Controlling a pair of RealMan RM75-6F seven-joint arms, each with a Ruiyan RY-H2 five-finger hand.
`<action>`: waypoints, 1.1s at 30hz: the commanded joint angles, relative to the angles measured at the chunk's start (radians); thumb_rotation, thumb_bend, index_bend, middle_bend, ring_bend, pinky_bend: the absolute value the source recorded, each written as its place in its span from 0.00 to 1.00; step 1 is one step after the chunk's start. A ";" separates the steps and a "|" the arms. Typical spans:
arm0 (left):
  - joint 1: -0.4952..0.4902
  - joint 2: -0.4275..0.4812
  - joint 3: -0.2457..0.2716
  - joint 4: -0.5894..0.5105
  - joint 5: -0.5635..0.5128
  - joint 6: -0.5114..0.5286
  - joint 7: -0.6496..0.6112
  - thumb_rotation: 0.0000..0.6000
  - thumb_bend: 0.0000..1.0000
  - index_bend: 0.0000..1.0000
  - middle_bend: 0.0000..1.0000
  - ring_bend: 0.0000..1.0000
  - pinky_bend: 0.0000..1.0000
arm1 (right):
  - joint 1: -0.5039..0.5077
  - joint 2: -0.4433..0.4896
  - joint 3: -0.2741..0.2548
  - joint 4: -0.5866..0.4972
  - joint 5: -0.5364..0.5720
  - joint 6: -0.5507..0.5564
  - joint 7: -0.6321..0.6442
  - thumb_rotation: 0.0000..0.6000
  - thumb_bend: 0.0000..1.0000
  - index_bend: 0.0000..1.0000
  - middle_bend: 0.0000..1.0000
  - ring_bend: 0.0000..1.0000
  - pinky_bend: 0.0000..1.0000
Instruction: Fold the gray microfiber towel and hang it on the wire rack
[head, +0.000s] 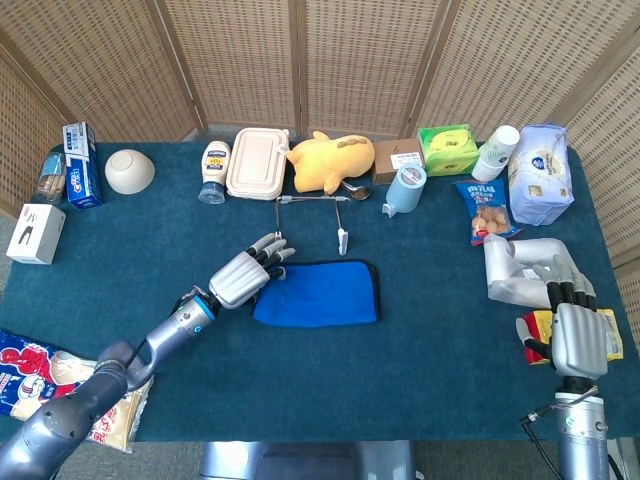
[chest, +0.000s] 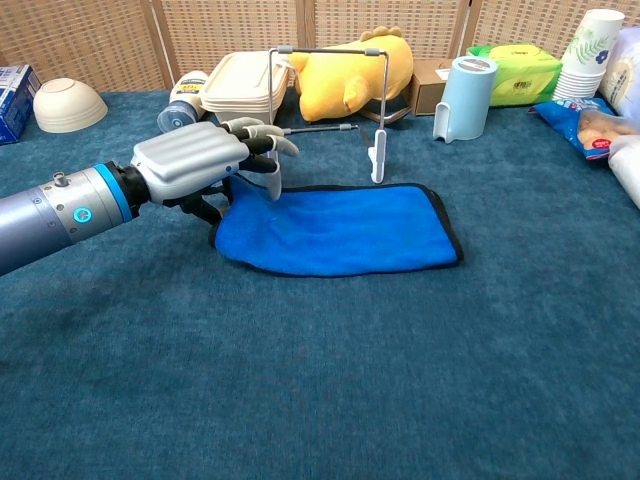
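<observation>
A blue towel (head: 322, 293) (chest: 340, 228) with a dark hem lies folded flat on the teal table. Just behind it stands the wire rack (head: 310, 199) (chest: 330, 49), upright and bare. My left hand (head: 245, 275) (chest: 195, 165) sits at the towel's left edge. Its fingers are spread over the back-left corner and its thumb is tucked low against the edge, with no plain grip showing. My right hand (head: 580, 338) is held above the table's right front with its fingers straight, holding nothing, and shows only in the head view.
Along the back stand a bowl (head: 129, 170), a mayonnaise bottle (head: 214, 170), a lunch box (head: 256, 163), a yellow plush (head: 330, 162) and a pale blue cup (head: 405, 188). A snack bag (head: 487, 215) and a silver pouch (head: 520, 270) lie right.
</observation>
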 joint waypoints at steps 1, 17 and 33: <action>0.000 0.002 0.001 -0.001 0.002 0.005 -0.001 1.00 0.63 0.46 0.16 0.00 0.00 | 0.001 0.000 0.001 0.000 0.000 -0.001 -0.001 1.00 0.28 0.15 0.04 0.00 0.00; 0.011 0.022 -0.022 -0.042 -0.023 0.017 -0.039 1.00 0.64 0.67 0.28 0.07 0.00 | 0.004 -0.005 0.002 0.003 0.002 -0.008 -0.001 1.00 0.28 0.15 0.05 0.00 0.00; -0.015 0.238 -0.165 -0.479 -0.107 0.072 0.061 1.00 0.63 0.75 0.31 0.09 0.00 | 0.005 -0.015 -0.004 0.036 -0.004 -0.028 0.046 1.00 0.28 0.15 0.05 0.00 0.00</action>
